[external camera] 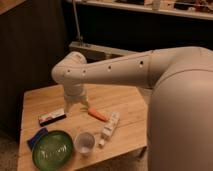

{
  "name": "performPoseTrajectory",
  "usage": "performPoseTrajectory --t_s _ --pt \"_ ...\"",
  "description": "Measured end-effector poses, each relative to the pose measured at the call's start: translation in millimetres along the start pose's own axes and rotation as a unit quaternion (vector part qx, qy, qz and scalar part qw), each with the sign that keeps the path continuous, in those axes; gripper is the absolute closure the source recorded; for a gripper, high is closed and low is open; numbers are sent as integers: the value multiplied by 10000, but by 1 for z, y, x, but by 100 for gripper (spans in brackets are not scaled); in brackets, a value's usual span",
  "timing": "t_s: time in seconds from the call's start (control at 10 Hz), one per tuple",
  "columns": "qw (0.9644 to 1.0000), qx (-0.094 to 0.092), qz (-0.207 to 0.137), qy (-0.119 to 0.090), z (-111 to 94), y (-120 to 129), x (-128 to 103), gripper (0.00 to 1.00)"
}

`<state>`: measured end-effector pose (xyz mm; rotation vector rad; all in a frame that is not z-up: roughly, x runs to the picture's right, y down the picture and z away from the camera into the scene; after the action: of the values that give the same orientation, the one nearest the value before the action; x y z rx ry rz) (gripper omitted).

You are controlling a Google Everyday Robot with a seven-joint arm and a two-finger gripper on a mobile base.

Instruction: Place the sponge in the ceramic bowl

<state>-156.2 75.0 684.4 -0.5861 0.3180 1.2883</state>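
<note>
Gripper [78,104] hangs under the arm's wrist over the bench [125,107], up and to the right of the ceramic bowl [51,151]. How far open it stands I cannot tell, but the sponge is not in it. Above the bowl, between bowl and gripper, lies the white-and-red box [52,117]. The sponge [37,137] rests flat on the bench just outside the bowl's upper-left rim, its long axis slanting along that rim. From the gripper it lies down and to the left, beyond the box.

tool [79,104] over table [127,102] centre | sponge [37,137] partly behind ceramic bowl [52,152] | arm [130,70] cropped right
</note>
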Motion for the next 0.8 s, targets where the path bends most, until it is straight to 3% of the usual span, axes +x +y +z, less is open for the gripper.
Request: performPoseTrajectory --t_s 0.2,0.3,0.4,0.5,0.6,0.7,0.8 --pt "9960 -239 -818 -280 -10 57 -19 35" --pt "9920 -356 -1159 -356 -13 83 -21 35" --pt "9845 -503 -1617 -457 -16 117 -21 35" --pt "9746 -647 -2074 -544 -19 148 -16 35" --pt "9593 -812 -2627 -638 -21 176 -7 35" --pt "9400 -978 -3192 -704 -22 196 1 35" --pt "9171 -1127 -3761 -697 -18 213 8 35"
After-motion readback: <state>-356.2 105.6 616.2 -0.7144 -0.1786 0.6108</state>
